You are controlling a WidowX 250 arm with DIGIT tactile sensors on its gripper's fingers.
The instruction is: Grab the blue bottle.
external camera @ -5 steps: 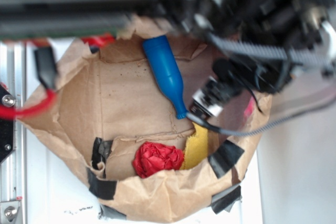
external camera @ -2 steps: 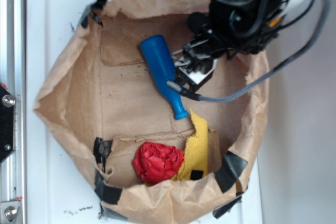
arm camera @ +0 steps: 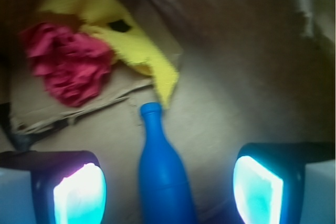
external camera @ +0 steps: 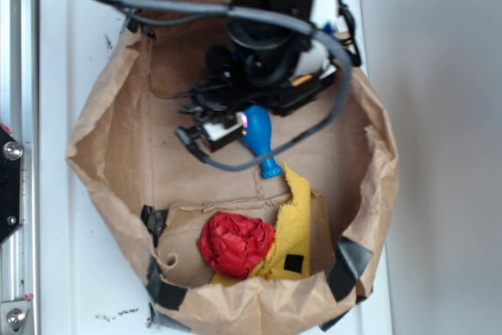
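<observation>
- The arm (external camera: 267, 5) reaches in from 12 o'clock, wrist bent downward.
- The pincer (arm camera: 168, 184) is spread wide: one finger (arm camera: 79, 192) at 7 o'clock, the other at 5 o'clock, neither touching anything.

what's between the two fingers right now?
The blue bottle lies between the fingers, neck pointing away toward the yellow cloth, with a gap on each side. The wrist view shows this; in the exterior view the arm hides most of it.
</observation>
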